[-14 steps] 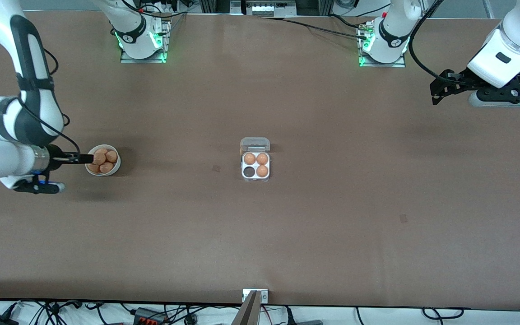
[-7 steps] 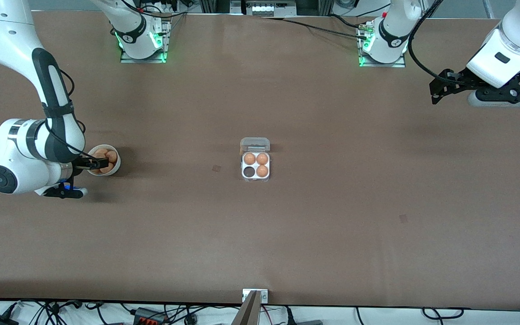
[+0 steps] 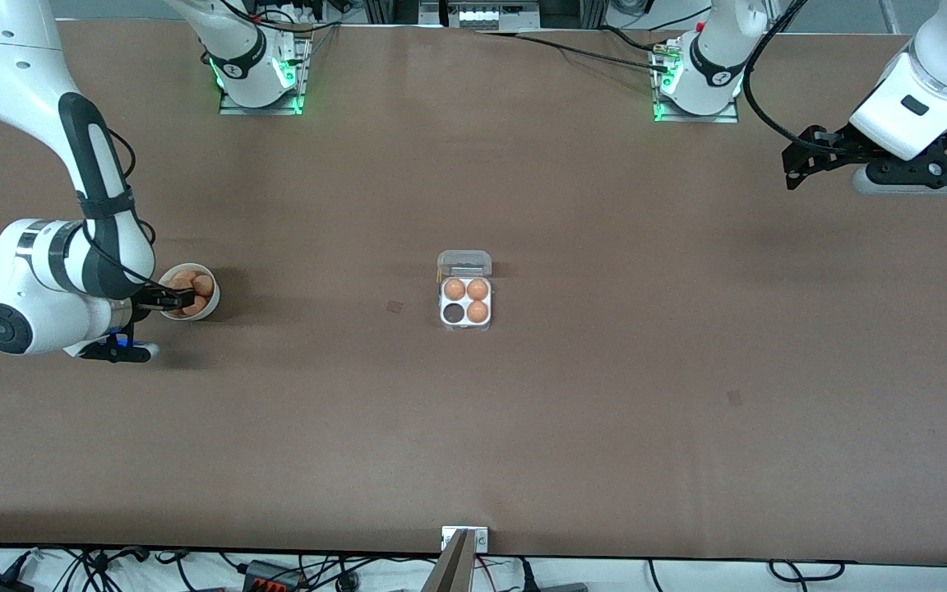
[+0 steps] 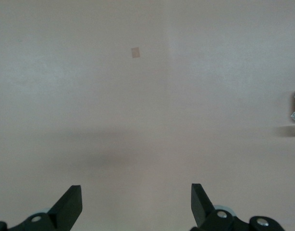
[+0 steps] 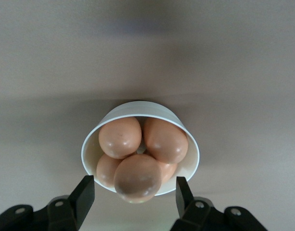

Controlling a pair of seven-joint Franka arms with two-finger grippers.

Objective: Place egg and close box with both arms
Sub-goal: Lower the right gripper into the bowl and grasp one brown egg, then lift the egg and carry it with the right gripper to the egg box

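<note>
The fingers [image 5: 82, 195] of the right gripper [image 5: 133, 192] are spread apart, one on each side of the topmost egg [image 5: 138, 177] in the white bowl [image 5: 138, 109], and nothing is clamped between them; whether the pads touch the shell cannot be told. That egg is heaped on four other brown eggs [image 5: 164, 139] that fill the bowl. In the front view the right gripper [image 3: 163, 298] is seen at the bowl [image 3: 212, 302], which stands on the bench [image 3: 605, 411] toward the right arm's end, with the right arm [image 3: 71, 263] bent down beside it. The box [image 3: 465, 289] is placed at the middle of the bench, well apart from the bowl, with its clear lid [image 3: 464, 263] hinged open on the side farther from the front camera. Three of its four cells are occupied by boxed eggs [image 3: 478, 289], and one dark cell [image 3: 450, 313], on the side nearer the front camera and toward the right arm's end, is left unfilled. The left gripper [image 4: 136, 204] is held with its fingers [image 4: 70, 204] wide apart and nothing between them, over bare bench toward the left arm's end, where the left arm [image 3: 917, 99] waits; in the front view the left gripper [image 3: 798, 164] is seen well apart from the box.
</note>
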